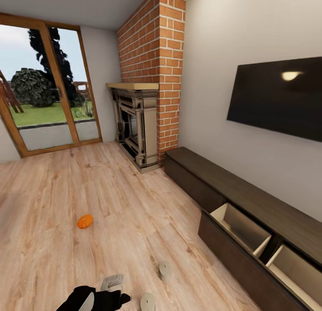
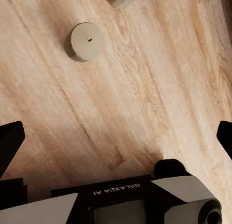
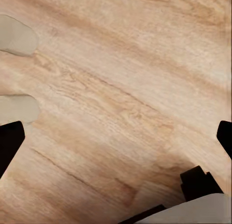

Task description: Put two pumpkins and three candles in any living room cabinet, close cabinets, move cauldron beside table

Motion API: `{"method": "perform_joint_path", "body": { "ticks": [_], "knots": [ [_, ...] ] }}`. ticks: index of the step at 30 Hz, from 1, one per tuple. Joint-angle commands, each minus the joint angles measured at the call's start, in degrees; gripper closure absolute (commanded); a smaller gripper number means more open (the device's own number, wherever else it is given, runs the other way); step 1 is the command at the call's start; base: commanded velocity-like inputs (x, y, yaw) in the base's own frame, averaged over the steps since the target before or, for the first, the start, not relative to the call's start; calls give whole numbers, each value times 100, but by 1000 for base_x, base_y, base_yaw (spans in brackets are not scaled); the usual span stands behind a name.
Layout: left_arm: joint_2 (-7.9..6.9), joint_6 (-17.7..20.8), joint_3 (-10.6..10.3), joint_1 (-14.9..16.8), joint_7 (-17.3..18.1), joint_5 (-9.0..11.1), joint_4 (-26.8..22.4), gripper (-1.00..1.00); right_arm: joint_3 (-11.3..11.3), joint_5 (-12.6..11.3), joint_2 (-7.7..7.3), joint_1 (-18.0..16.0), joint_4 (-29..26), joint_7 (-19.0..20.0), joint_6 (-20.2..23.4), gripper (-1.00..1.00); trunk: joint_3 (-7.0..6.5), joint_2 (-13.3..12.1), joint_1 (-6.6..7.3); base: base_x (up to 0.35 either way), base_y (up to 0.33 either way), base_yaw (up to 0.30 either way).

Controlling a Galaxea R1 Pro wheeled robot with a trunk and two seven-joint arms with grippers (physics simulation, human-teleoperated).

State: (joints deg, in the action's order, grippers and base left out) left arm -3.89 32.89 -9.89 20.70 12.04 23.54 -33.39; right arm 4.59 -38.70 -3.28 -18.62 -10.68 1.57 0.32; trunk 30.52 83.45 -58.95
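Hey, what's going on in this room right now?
A robot stands over a wooden floor in a living room, holding nothing. Its left gripper and right gripper are both open above bare boards. Two candles lie on the floor near it, one at, and a pumpkin sits farther out. The dark cabinet under the TV has drawers pulled open and looks empty where visible, so nothing appears stowed yet.
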Motion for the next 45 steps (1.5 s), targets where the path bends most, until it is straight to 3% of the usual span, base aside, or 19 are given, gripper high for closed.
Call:
{"method": "perform_joint_path", "body": {
  "ticks": [1,7,16,34,45],
  "knots": [
    [-6,14,-23,4,3,10,-3,-100,73,-59,10,-3,-4,-69,-12,-100,6,3,0,0,0,291],
    [-15,-17,-17,4,-170,13,-4,-100,186,-66,57,-2,-3,-347,-61,-100,6,3,0,0,0,283],
    [57,-535,-20,4,-1716,96,-1,-100,206,-86,53,-4,-4,-308,-26,-100,6,3,0,0,0,47],
    [72,-592,-22,4,-1863,125,85,-100,209,-77,65,-5,-5,-302,-73,-100,6,3,0,-43,0,6],
    [72,-597,-31,4,-1856,133,89,-100,209,-69,67,-1,-5,-306,-77,-100,6,3,0,-158,0,211]
  ]
}}
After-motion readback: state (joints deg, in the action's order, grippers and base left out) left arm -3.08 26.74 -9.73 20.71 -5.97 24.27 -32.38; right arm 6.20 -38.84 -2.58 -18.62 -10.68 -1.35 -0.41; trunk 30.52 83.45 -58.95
